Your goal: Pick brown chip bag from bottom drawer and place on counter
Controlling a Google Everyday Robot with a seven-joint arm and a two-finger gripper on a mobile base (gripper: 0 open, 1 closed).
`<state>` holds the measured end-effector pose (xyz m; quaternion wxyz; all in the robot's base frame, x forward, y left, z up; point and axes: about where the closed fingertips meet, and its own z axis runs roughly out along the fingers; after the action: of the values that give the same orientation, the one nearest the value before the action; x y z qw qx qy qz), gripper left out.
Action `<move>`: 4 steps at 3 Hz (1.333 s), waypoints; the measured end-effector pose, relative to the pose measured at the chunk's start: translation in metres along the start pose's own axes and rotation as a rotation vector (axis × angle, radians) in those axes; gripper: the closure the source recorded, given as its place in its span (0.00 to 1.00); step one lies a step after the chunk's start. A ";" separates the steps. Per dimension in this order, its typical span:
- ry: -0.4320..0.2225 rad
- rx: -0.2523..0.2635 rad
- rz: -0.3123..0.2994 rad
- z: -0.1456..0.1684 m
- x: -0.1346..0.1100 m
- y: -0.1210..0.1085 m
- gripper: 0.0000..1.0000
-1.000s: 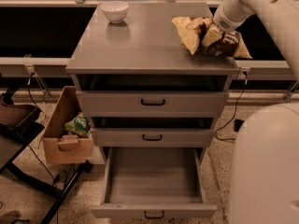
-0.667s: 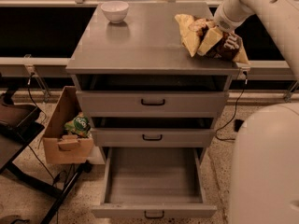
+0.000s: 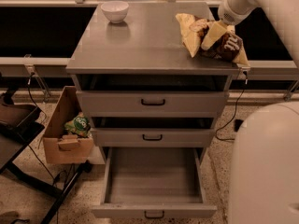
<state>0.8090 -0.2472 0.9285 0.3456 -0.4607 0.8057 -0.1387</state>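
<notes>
The brown chip bag (image 3: 230, 45) lies crumpled on the right end of the grey counter (image 3: 140, 43), close to its right edge. My gripper (image 3: 211, 35) comes down from the upper right on the white arm (image 3: 254, 1) and is open at the bag, with part of the bag bunched up to its left. The bottom drawer (image 3: 154, 178) is pulled out below and its grey floor is bare.
A white bowl (image 3: 114, 10) stands at the counter's back left. The two upper drawers (image 3: 152, 101) are nearly shut. A cardboard box (image 3: 63, 139) holding a green bag (image 3: 78, 124) stands on the floor left of the cabinet. Part of my white arm (image 3: 266, 167) fills the lower right.
The gripper and the brown chip bag have shifted slightly to the right along the counter. Nothing else has moved.
</notes>
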 end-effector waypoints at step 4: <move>-0.157 0.729 0.443 -0.433 0.082 -0.067 0.00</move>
<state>0.5281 -0.3933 1.2425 0.5673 -0.1336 0.7547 -0.3014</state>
